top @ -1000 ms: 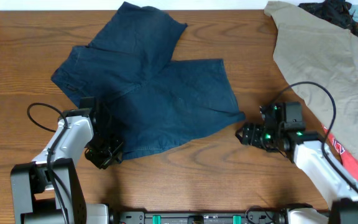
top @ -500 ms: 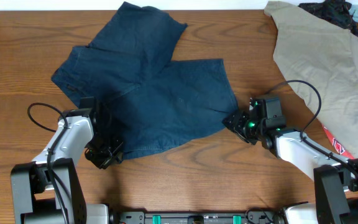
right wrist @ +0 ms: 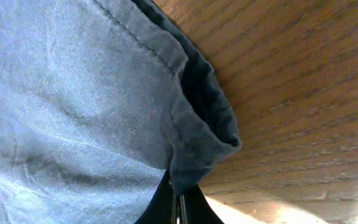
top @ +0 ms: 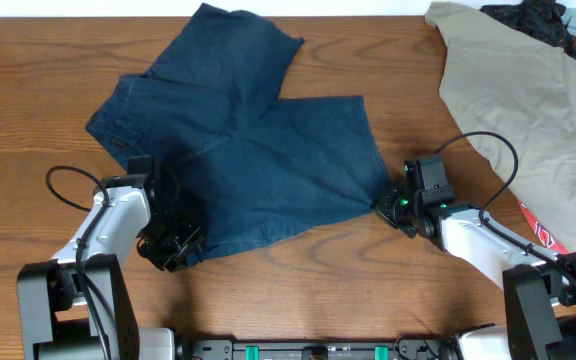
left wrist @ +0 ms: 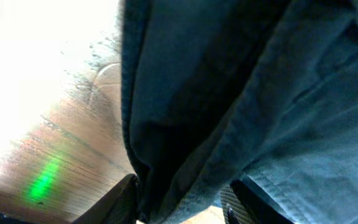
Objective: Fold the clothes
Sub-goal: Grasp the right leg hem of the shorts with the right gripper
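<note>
Shorts (top: 248,150) of dark navy lie spread flat on the wooden counter (top: 28,90), left of centre, one leg reaching toward the far edge and the other toward my right side, the waistband at the left. My right tool (top: 383,205) sits at the outer corner of the nearer leg; in the right wrist view the right tool (right wrist: 178,205) is closed to a thin line, with the folded hem of the shorts (right wrist: 73,93) pinched between its tips just above the wood. My left tool (top: 173,245) is at the lower left edge of the cloth. In the left wrist view the left tool (left wrist: 179,208) has its two fingers apart with a thick fold of the shorts (left wrist: 260,93) hanging between them; I cannot tell whether they squeeze it. A khaki garment (top: 528,90) lies at the right, well apart, with a red cloth (top: 558,250) at its near edge
</note>
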### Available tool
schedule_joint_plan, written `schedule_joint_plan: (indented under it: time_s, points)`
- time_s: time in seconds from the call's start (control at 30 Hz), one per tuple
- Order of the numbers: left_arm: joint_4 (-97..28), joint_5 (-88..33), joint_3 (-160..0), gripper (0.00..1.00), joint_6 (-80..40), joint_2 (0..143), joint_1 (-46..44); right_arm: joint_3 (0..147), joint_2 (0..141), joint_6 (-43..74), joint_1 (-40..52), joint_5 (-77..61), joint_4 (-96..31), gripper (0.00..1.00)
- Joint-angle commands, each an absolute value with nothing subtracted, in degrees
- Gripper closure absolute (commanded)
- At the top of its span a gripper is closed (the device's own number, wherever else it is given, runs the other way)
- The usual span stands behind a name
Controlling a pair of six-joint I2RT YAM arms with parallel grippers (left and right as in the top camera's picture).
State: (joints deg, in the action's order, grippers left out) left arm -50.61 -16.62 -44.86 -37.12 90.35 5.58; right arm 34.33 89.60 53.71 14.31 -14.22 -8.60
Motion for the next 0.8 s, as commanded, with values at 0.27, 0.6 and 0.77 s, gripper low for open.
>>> schedule_joint_plan:
  time_s: [0.27,0.6,0.77]
  points:
    - [-51.5,-17.3,-48.4,0.56,-22.6,87.2,5.7,33.6,90.5,53.2,14.1,-9.2,-15.2,0.99]
    - [-54.5,-13.0,-48.8,0.55,-18.8,75.2,3.0,33.6,90.4,54.4,14.0,-2.6,-22.9,0.99]
    - [-55.7,-11.0,-48.6,0.55,-18.9,71.9,-3.0,33.9,90.2,54.4,13.3,2.3,-26.3,0.99]
